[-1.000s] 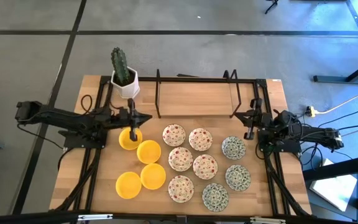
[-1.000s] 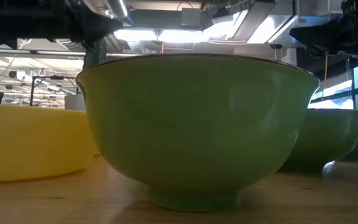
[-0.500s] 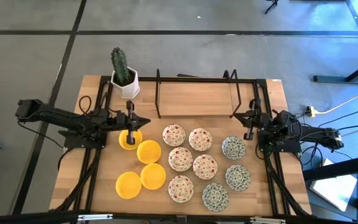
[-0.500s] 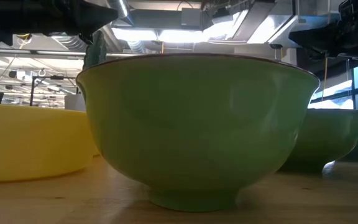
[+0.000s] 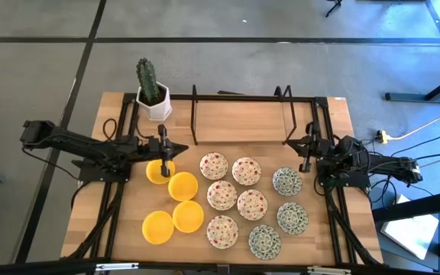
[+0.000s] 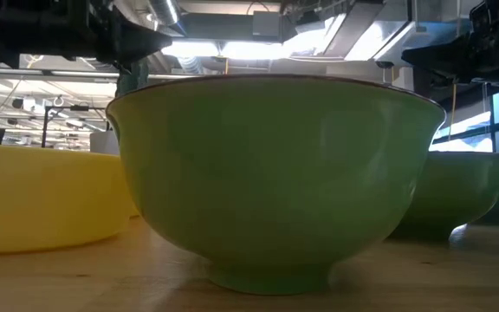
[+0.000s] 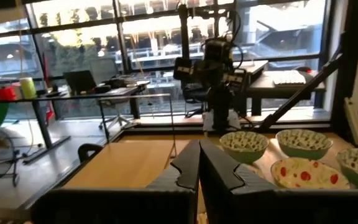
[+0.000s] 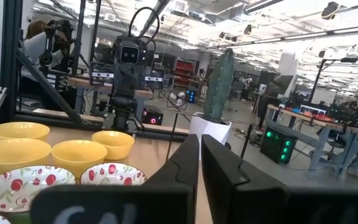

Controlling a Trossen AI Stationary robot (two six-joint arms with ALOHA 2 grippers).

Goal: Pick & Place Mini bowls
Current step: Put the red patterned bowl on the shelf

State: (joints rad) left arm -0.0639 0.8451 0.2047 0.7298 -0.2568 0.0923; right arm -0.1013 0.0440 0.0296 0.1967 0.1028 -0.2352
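Note:
The mini bowls sit upright on their bases on the wooden table (image 5: 235,122). Several are yellow (image 5: 182,186) at the left, several are white with red speckles (image 5: 221,194) in the middle, and three are green-patterned (image 5: 286,181) at the right. My left gripper (image 5: 180,146) is shut and level above the table, beside the farthest yellow bowl (image 5: 159,171), with nothing between its fingers (image 7: 199,168). My right gripper (image 5: 289,142) is shut too and hangs level by the far green-patterned bowl, its fingers (image 8: 200,162) holding nothing. The low view is filled by one green bowl (image 6: 275,173).
A cactus in a white pot (image 5: 153,99) stands at the far left corner. A black wire rack (image 5: 243,114) spans the far half of the table between the two arms. Bare wood lies inside the rack and along the near left edge.

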